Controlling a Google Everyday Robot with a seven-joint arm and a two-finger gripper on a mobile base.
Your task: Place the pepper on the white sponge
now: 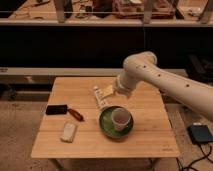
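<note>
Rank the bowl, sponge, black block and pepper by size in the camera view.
1. Bowl
2. Sponge and black block: they look alike
3. Pepper
The gripper hovers just behind the bowl.

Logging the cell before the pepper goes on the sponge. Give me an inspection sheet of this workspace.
Surface: wooden table, light planks.
Job's things: pepper lies on the left side of the table; white sponge lies in front of it near the left front edge, apart from it, with nothing on top.
Clutter: black block just left of the pepper; white tube at the back middle; green plate with a cup on it.
Grippers: gripper at the end of the white arm, over the back middle, holding no pepper.
Cables: dark cable on the floor by a dark box, right.
Surroundings: dark bench behind.
</note>
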